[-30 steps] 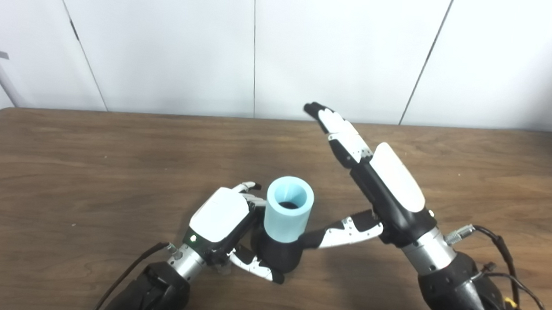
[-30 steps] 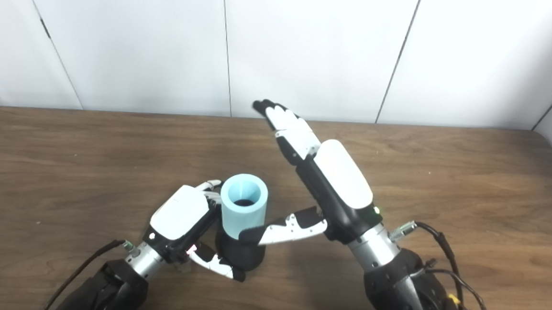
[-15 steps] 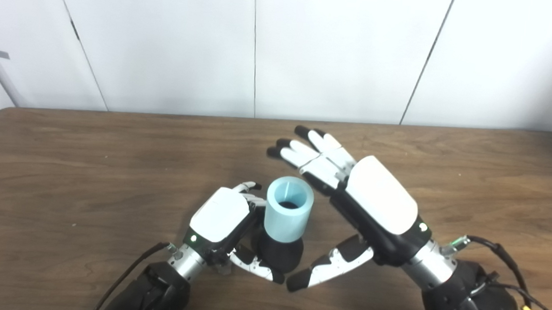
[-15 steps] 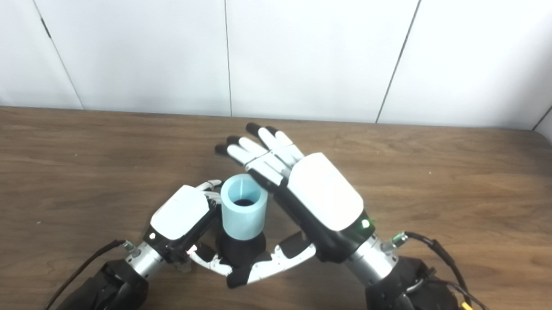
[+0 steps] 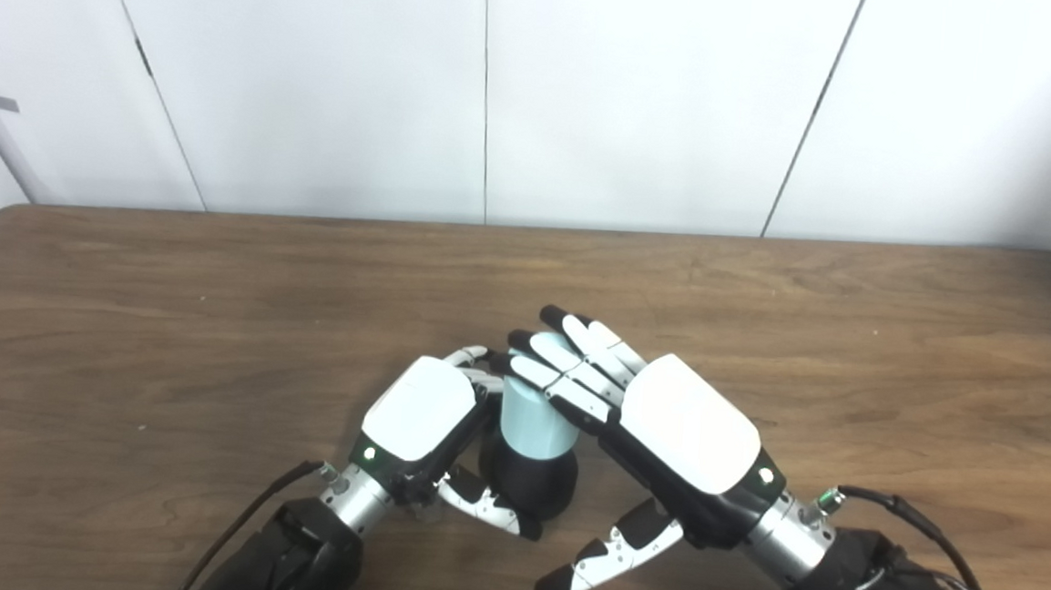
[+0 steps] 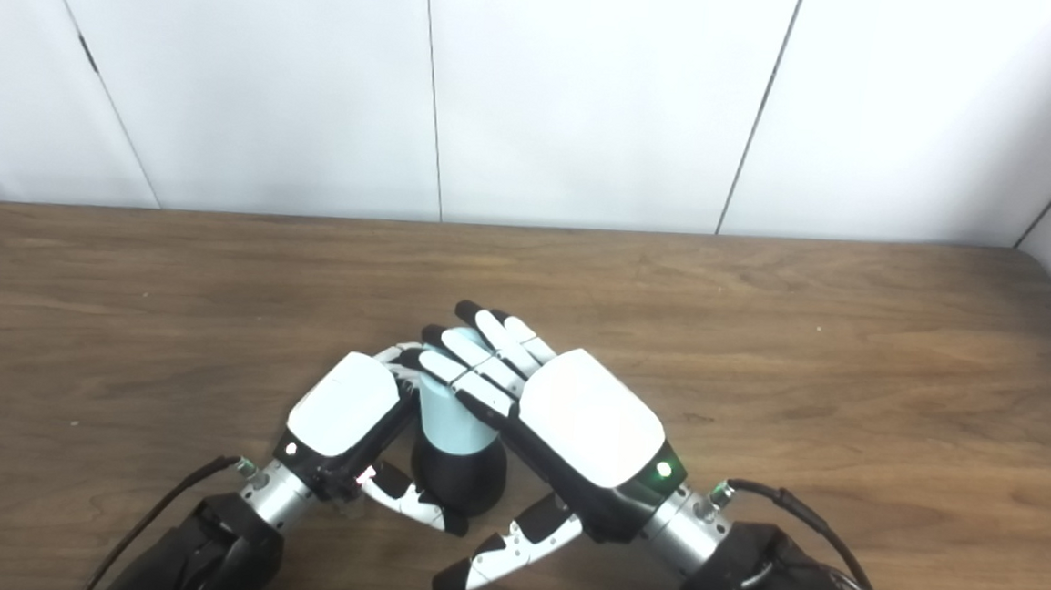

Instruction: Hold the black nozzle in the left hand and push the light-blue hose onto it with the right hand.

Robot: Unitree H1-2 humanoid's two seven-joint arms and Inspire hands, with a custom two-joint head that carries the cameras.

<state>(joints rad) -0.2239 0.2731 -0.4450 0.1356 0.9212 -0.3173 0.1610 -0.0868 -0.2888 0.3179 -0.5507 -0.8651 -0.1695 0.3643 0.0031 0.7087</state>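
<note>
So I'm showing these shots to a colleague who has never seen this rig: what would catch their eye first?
Probably the two white-backed robot hands meeting near the front middle of the brown wooden table. The right hand lies flat, fingers spread, over the top of the upright light-blue hose. That hose sits on the black nozzle, which the left hand grips from the left side.

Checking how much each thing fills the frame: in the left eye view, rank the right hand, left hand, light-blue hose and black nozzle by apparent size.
1. right hand
2. left hand
3. black nozzle and light-blue hose: visible parts look alike, and the hose top is covered.
</note>
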